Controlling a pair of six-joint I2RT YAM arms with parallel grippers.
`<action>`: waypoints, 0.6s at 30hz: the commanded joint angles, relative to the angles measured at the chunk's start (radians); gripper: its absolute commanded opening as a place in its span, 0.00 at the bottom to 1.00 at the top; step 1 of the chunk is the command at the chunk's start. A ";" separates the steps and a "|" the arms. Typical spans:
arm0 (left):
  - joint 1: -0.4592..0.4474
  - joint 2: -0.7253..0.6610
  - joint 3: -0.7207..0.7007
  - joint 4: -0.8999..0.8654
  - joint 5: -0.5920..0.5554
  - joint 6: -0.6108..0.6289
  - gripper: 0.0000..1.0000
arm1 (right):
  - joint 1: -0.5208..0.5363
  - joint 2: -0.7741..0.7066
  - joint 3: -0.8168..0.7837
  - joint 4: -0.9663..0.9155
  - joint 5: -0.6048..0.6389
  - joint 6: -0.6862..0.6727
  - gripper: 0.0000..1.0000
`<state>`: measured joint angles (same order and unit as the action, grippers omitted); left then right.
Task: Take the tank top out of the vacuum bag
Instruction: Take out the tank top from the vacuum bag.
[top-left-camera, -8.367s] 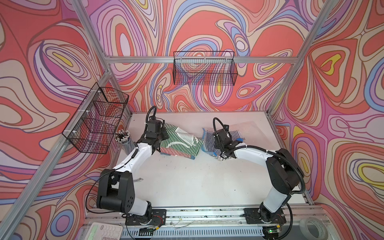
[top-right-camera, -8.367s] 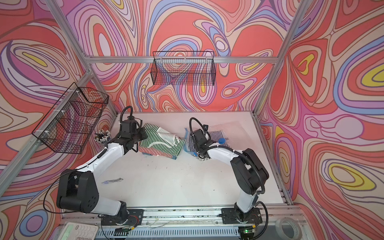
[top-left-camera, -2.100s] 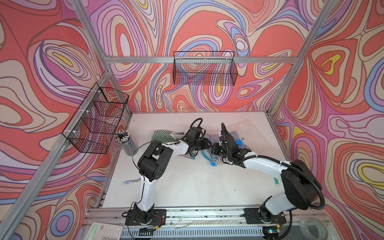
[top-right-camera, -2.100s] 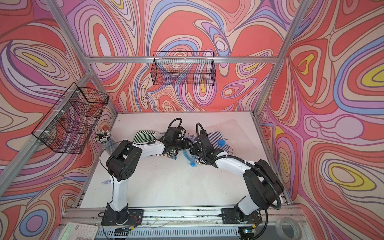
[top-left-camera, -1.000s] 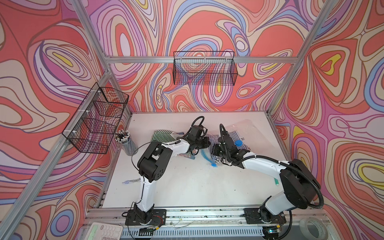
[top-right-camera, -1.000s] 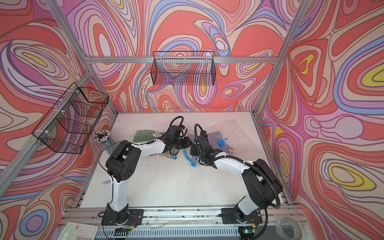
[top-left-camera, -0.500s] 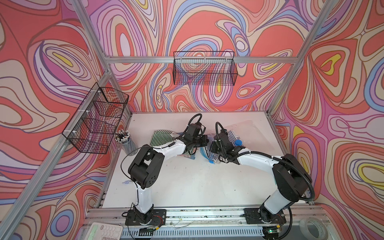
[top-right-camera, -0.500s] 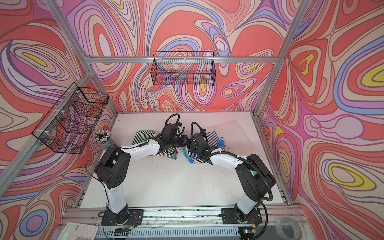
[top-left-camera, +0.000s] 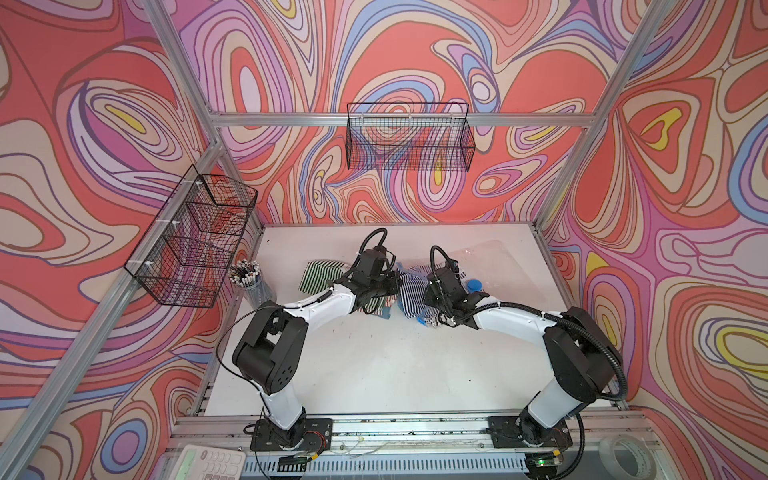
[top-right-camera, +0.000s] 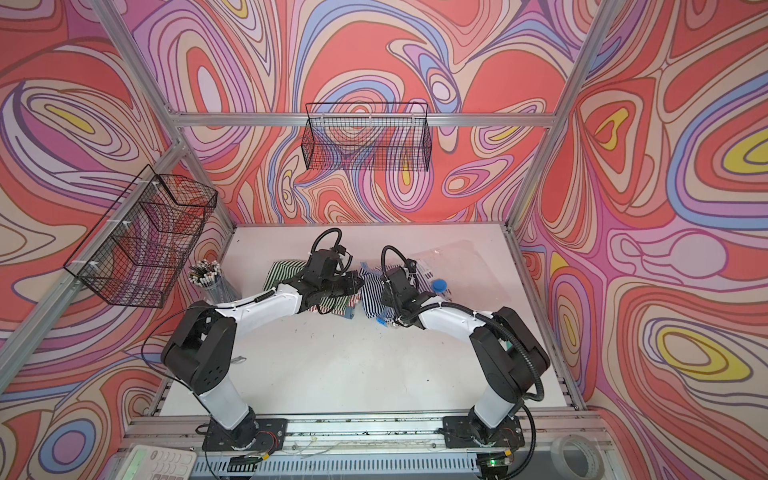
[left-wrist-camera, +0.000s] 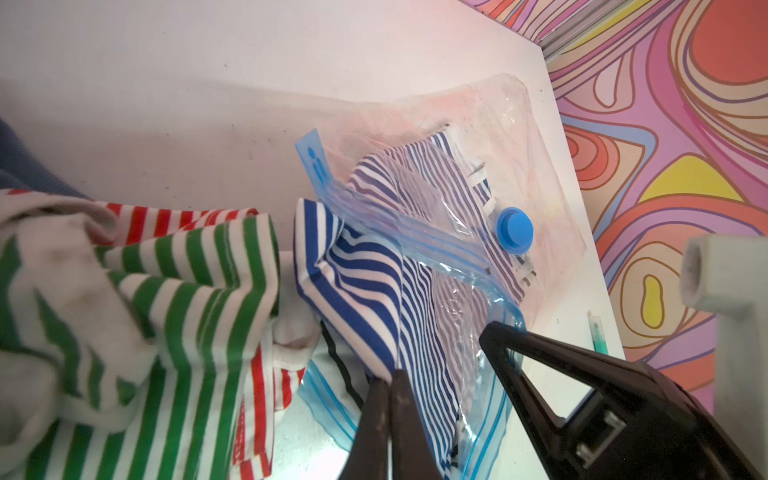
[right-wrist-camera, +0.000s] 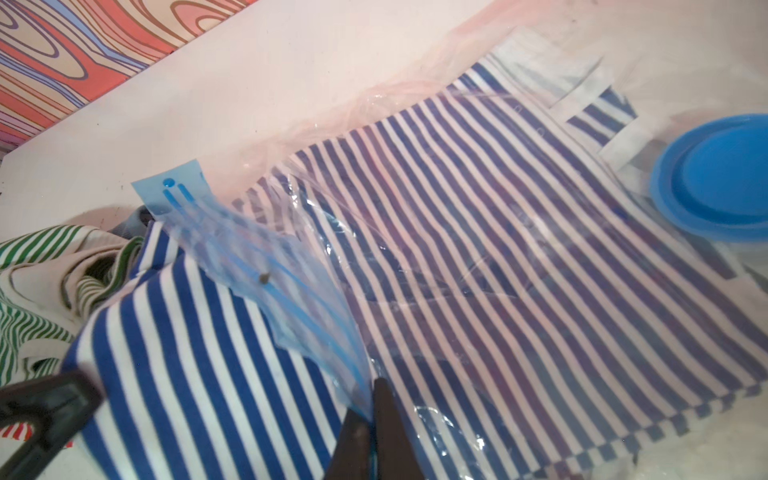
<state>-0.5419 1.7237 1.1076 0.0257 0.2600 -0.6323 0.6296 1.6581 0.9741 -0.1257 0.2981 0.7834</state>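
Observation:
The tank top (left-wrist-camera: 357, 266), blue and white striped, lies half inside the clear vacuum bag (left-wrist-camera: 511, 137) and half out through its light-blue zip strip (right-wrist-camera: 253, 253). My left gripper (left-wrist-camera: 391, 376) is shut on the tank top's free part just outside the bag's mouth. My right gripper (right-wrist-camera: 372, 388) is shut on the zip strip edge of the bag. The round blue valve cap (right-wrist-camera: 719, 178) sits on the bag above the shirt. Both top views show the grippers close together at mid-table, the left gripper (top-left-camera: 397, 283) beside the right gripper (top-left-camera: 429, 300), with the tank top (top-right-camera: 370, 296) between them.
A green-striped garment (top-left-camera: 318, 276) and a red-and-green striped one (left-wrist-camera: 178, 291) lie left of the bag. A cup of pens (top-left-camera: 248, 279) stands at the left edge. Wire baskets (top-left-camera: 409, 137) hang on the walls. A tape roll (top-left-camera: 627, 455) lies off the table's front right.
The left gripper has shifted slightly left and the right one has hardly moved, both still shut. The left arm's elbow has swung leftward. The tank top moved with the left gripper.

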 joint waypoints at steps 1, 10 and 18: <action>0.005 -0.041 -0.007 -0.027 -0.034 0.013 0.00 | -0.001 0.021 -0.006 -0.025 0.032 0.017 0.00; 0.005 0.024 -0.004 -0.006 -0.008 -0.009 0.03 | 0.000 0.032 0.006 0.002 -0.001 0.011 0.00; 0.005 0.066 -0.027 0.035 0.041 -0.068 0.40 | -0.001 0.029 -0.002 0.009 -0.015 0.009 0.00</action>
<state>-0.5423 1.7660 1.0954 0.0414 0.2821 -0.6666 0.6296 1.6760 0.9741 -0.1200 0.2798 0.7834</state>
